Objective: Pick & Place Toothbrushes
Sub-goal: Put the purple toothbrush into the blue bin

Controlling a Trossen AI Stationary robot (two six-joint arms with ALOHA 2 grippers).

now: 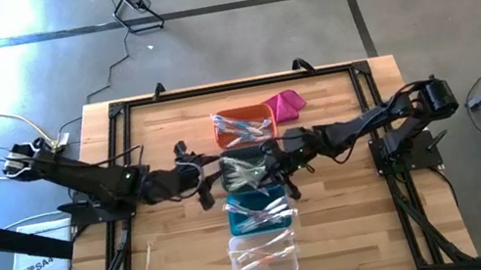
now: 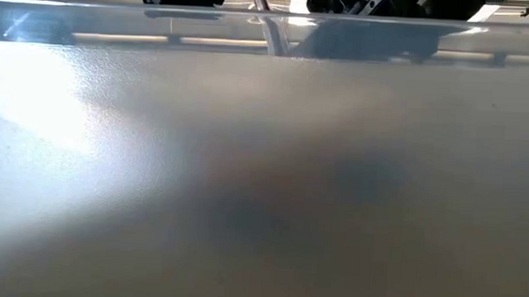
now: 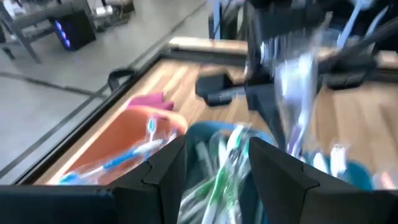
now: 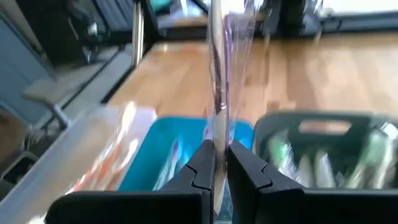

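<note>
Right claw (image 4: 219,163) pinches a wrapped toothbrush (image 4: 219,74) upright over the teal bin (image 1: 256,212), probably to drop it by colour; left claw (image 3: 217,163), at 9 o'clock of it, is part open, empty, over the grey bin (image 1: 245,170).

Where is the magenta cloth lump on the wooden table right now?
In the high view, the magenta cloth lump lies toward the table's far edge, right of centre, beside the orange rectangular bin, which heads the row of bins.
</note>
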